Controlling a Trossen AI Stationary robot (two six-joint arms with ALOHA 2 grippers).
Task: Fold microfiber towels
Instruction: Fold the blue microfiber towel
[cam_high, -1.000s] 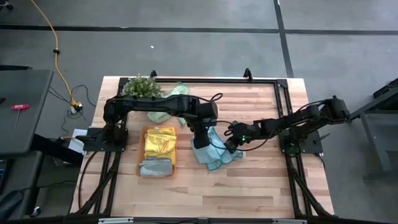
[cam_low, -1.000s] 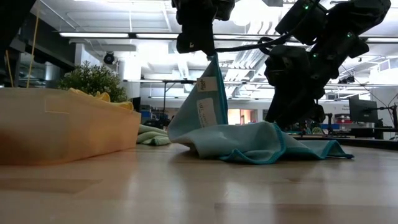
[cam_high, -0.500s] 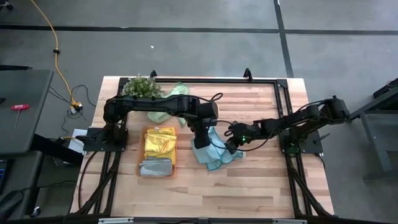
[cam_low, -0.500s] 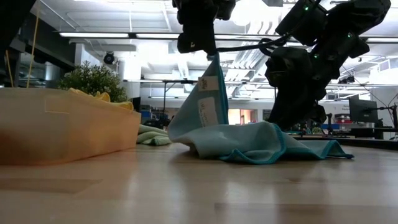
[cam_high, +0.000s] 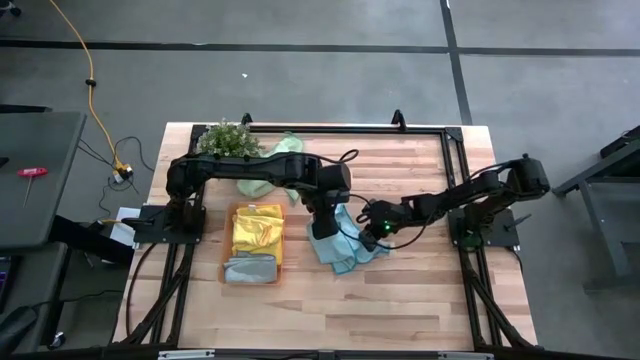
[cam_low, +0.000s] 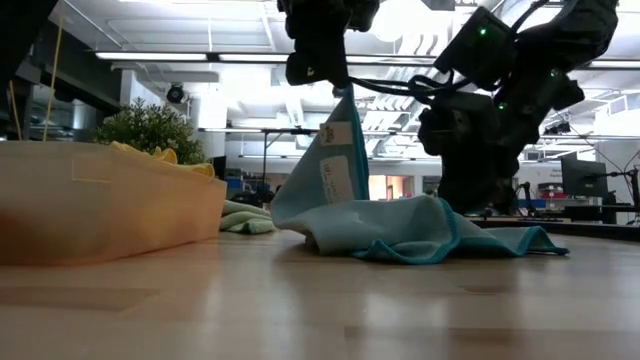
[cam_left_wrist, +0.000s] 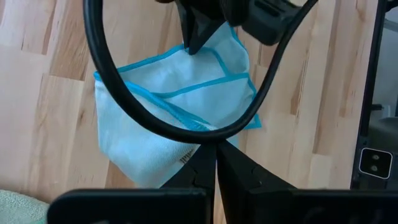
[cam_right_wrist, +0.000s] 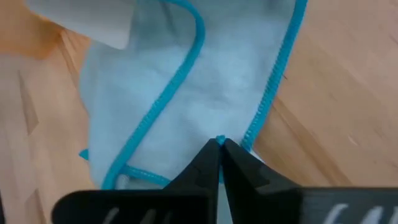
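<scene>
High view: the blue towel lies crumpled at the centre of the desk. The left claw is pinched on its 10 o'clock corner; the right claw is clamped on its 3 o'clock edge. The orange tray, at 9 o'clock of the towel, holds a yellow towel and a folded grey towel. A green towel lies by the plant at 11 o'clock.

Low view: the left claw holds one corner raised; the rest is heaped.

Left wrist view: shut fingers grip the hem.

Right wrist view: shut tips pinch the blue border.

Judged step: both corners gripped before the fold. Next, lift and stretch the towel flat.
</scene>
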